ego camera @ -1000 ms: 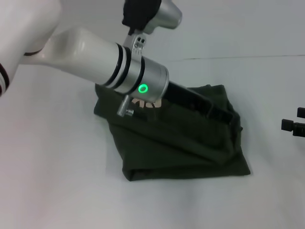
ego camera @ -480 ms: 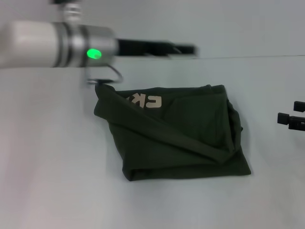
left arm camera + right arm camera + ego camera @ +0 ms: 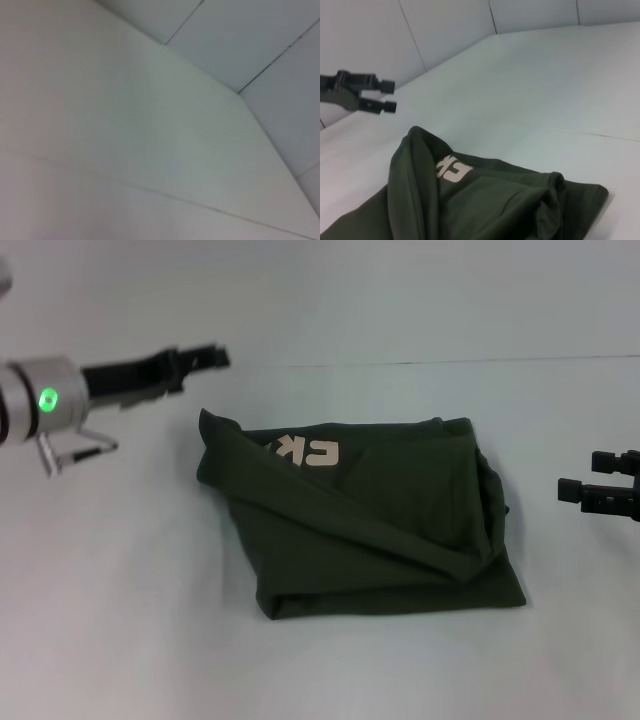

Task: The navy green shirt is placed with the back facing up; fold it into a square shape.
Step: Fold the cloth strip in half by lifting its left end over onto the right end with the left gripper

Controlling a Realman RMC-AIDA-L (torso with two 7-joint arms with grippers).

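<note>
Lying in a rough, rumpled square on the white table (image 3: 110, 620), the navy green shirt (image 3: 380, 530) sits between the two grippers and touches neither. Its folded layers bunch into thick ridges along the edge nearest the right gripper (image 3: 566, 491), and a diagonal crease runs across the top layer. Part of the pale lettering (image 3: 308, 451) shows upside down on the strip of cloth closest to the left gripper (image 3: 218, 356).

That left gripper hangs above the table, just beyond the shirt's far corner, carried on a white forearm with a silver cuff whose green light (image 3: 47, 398) glows. In the right wrist view its two black fingers (image 3: 384, 86) stand slightly spread with a clear gap between them, holding nothing. The left wrist view shows only bare table and wall panels.

The right gripper sits low at the shirt's other side, well apart from the bunched edge, its tips pointing toward the cloth. Only its black front end is in sight, and its fingers are spread apart.
</note>
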